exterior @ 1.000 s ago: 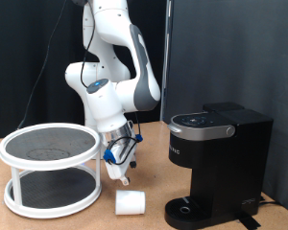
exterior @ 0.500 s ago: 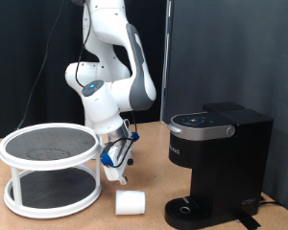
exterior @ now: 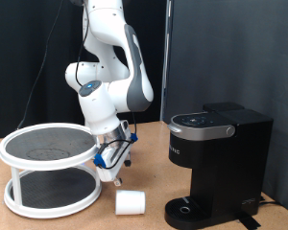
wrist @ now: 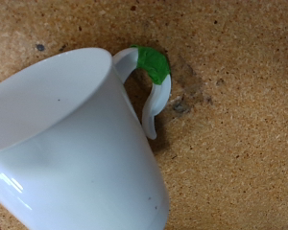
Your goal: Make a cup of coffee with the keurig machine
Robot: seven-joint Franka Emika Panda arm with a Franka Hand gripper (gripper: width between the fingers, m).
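On the cork tabletop (exterior: 144, 182):
Cup (exterior: 131, 201): glossy white mug, lying on its side just left of the keurig machine (exterior: 217, 165); wrist view shows a handle with a green patch.
Keurig machine: black, boxy, at the exterior view's right.
Rack (exterior: 51, 169): round, white, two-tier, dark mesh shelves.
Gripper (exterior: 109, 175): above the cup; fingers wide open; holds nothing visible.
Change: gripper has drifted left, toward the rack.
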